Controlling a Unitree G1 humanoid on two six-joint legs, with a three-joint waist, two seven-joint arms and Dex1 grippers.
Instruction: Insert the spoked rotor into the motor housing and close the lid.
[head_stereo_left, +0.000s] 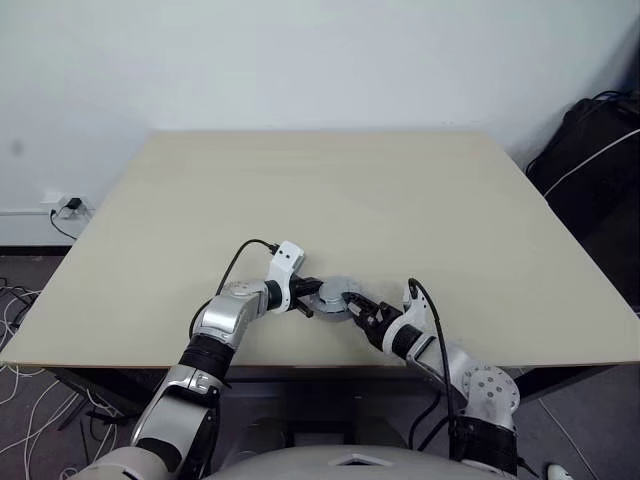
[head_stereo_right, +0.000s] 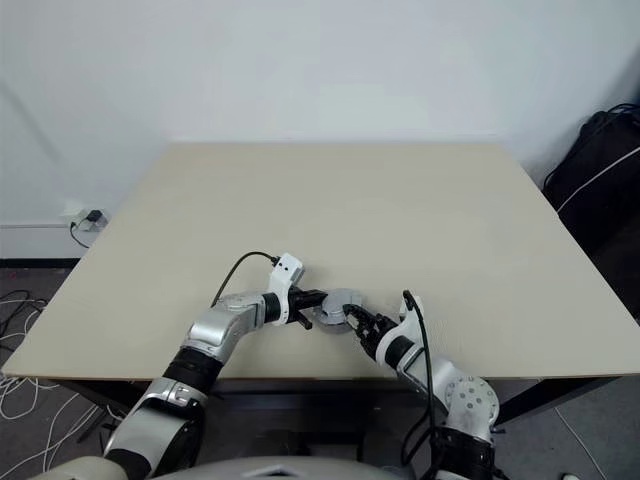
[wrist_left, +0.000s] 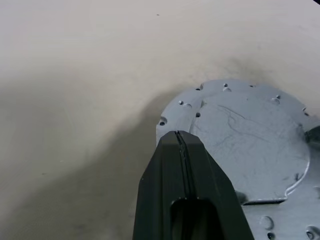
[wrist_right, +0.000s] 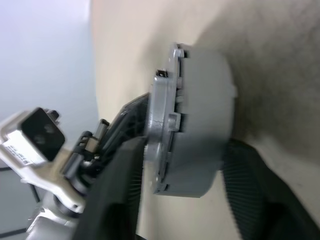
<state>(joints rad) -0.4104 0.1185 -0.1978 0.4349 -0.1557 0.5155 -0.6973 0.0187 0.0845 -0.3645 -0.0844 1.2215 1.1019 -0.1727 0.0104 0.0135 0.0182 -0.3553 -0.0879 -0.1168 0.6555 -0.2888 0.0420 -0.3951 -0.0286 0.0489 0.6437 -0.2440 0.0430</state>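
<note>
— While both arms reach in over the beige table (head_stereo_left: 330, 190), where is the grey motor housing (head_stereo_left: 338, 297)?

— Near the table's six o'clock edge, lid (wrist_left: 250, 145) on top. The left gripper (head_stereo_left: 306, 297), fingers pressed together, touches its nine o'clock side. The right gripper (head_stereo_left: 356, 308), at four o'clock, has its fingers (wrist_right: 250, 185) clamped around the housing.
</note>
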